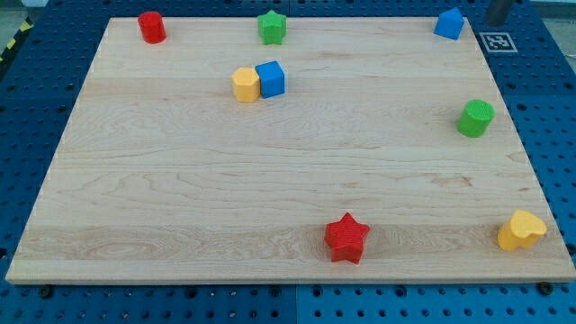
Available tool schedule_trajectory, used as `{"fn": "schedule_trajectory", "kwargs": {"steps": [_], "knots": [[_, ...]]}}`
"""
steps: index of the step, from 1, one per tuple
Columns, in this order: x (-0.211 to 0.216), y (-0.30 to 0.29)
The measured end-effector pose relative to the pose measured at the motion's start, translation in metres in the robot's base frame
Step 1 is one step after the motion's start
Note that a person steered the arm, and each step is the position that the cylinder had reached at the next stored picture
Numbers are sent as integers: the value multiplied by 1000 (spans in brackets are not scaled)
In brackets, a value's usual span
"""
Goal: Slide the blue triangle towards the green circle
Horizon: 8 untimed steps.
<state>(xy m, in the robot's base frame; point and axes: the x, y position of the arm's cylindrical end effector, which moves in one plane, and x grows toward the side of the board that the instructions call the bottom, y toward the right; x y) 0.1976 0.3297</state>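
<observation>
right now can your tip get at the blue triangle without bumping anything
Probably yes. My tip sits just off the board's top right, right of the blue triangle, with nothing between them; the green circle is well below.

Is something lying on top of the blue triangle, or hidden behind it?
Nothing lies on the blue triangle; its top is bare. Behind it only the board edge shows. My tip appears off the board, to its right. Its far face is hidden.
</observation>
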Motion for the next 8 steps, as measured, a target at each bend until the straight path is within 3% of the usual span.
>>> {"fn": "schedule_trajectory", "kwargs": {"steps": [4, 8], "knots": [[1, -95], [43, -97]]}}
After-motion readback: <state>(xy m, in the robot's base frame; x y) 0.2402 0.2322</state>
